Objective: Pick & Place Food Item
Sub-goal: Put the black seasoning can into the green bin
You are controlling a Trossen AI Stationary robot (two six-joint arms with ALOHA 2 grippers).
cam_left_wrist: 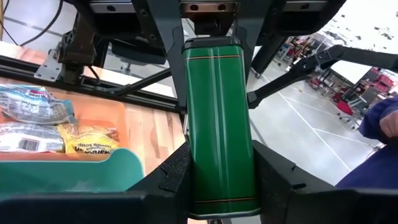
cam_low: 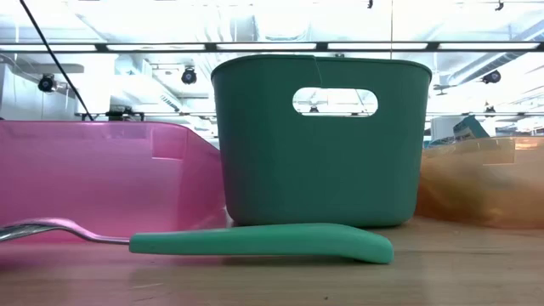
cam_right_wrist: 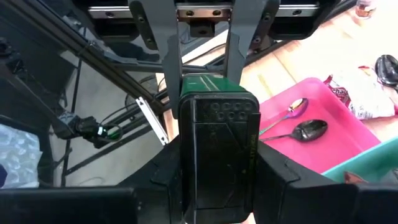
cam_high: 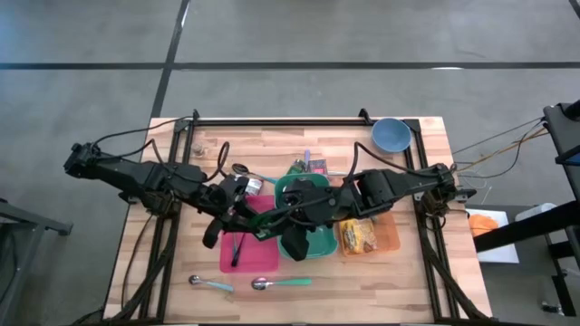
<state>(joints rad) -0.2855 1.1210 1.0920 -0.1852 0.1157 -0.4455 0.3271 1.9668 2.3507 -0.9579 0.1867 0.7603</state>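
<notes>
A green oblong tin [cam_left_wrist: 221,124] with thin gold lines is held in the air between my two grippers, above the pink bin [cam_high: 245,240] and the green bin [cam_high: 304,226] at the table's middle. My left gripper [cam_left_wrist: 222,186] is shut on one end of it. My right gripper [cam_right_wrist: 217,180] is shut on the other end and faces the left one. In the right wrist view the tin [cam_right_wrist: 217,155] shows a dark face. In the high view the arms hide the tin. My left gripper pinches the tin's two long sides [cam_left_wrist: 194,168] between its two fingers, at the end nearer its wrist. The fingers lie along the tin and come from the table's left. The tin is lifted clear. My right gripper pinches the tin's two sides [cam_right_wrist: 186,162] between its two fingers, at the end opposite the left gripper. The fingers come from the table's right, slanting down, and lie along the tin.
An orange bin [cam_high: 372,235] with snack packs stands right of the green bin. The pink bin holds spoons [cam_right_wrist: 305,129]. A blue bowl [cam_high: 390,134] sits at the far right. Two spoons [cam_high: 281,283] lie near the front edge.
</notes>
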